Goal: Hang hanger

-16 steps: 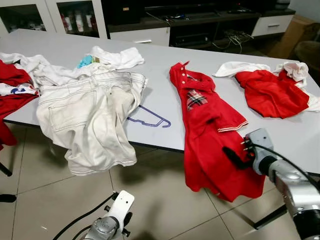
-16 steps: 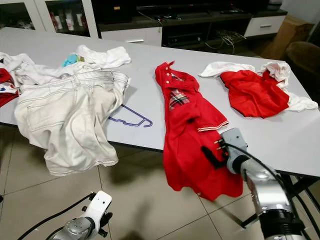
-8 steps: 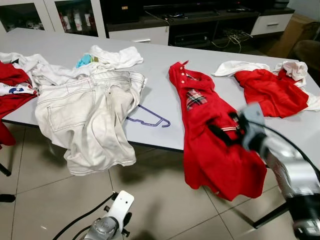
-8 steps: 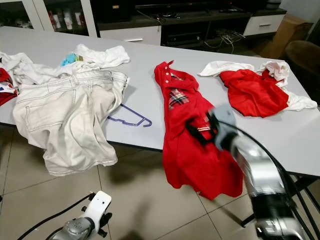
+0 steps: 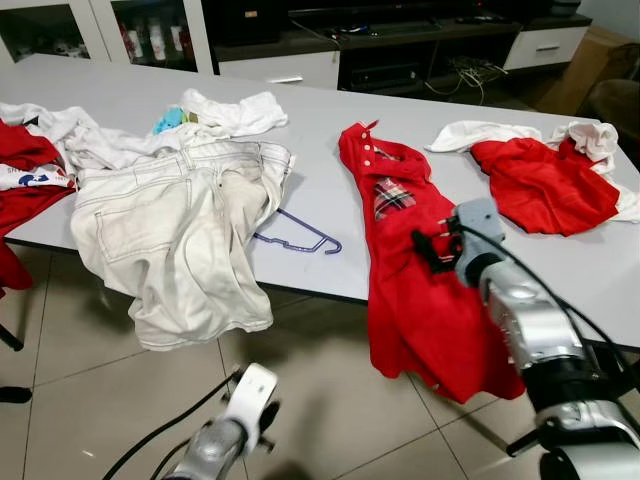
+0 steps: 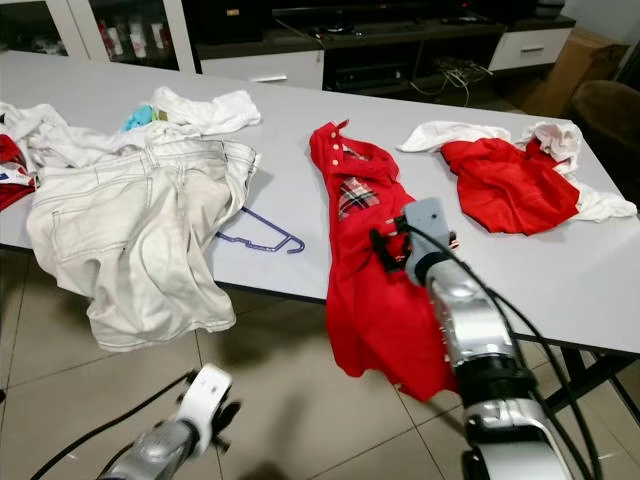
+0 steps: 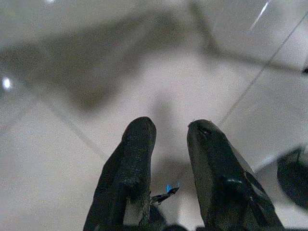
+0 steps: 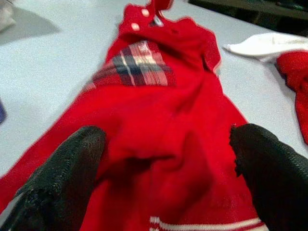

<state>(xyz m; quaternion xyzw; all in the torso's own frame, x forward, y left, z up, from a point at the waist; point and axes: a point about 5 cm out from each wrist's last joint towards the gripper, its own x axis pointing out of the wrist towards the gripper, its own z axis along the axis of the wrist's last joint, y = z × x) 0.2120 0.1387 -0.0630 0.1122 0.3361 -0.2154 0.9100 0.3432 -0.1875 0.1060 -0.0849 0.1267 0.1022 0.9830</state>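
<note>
Black fingers of the right end effector (image 5: 432,249) stood wide apart, empty, over the red dress (image 5: 410,240) right of centre. Low in the frame, the left end effector (image 7: 171,159) hung slightly parted above the floor. Centre-frame, the purple hanger (image 5: 300,235) lay on the counter (image 5: 320,130) beside white trousers (image 5: 180,230).

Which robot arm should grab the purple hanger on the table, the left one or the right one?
Probably the left. The right gripper is open, up at table height over the red shirt, with the purple hanger lying on the table beside that shirt. The left gripper hangs low, but it is moving up, and the hanger lies on its side of the shirt.
</note>
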